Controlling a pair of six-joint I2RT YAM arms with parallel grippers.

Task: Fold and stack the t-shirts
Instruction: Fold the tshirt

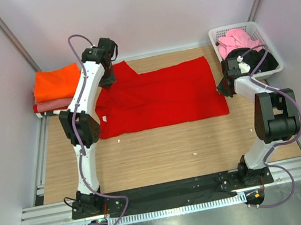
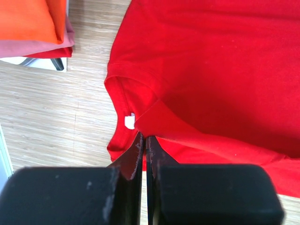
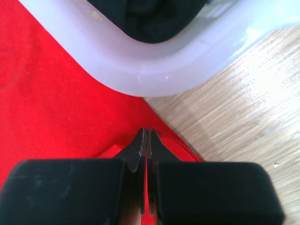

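A pale wood-grain table (image 1: 164, 156), boxed in by plain white walls (image 1: 138, 9), carries the red t-shirt (image 1: 162, 96) spread across its middle. The left claw (image 2: 143, 140) is clenched above the cloth by the collar, the right claw (image 3: 147, 133) on its right-hand edge — just beside the white basket (image 1: 275, 67). A folded orange t-shirt (image 1: 57, 81) tops the stack at the table's far left.

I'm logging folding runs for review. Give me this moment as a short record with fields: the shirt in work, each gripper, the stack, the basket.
shirt in work: red t-shirt, spread on the table
left gripper: shut above the red t-shirt, just beside its collar
right gripper: shut on the red t-shirt's edge, close to the basket
stack: orange t-shirt on top of a salmon-pink t-shirt, at the table's far left
basket contents: pink t-shirt and black t-shirt
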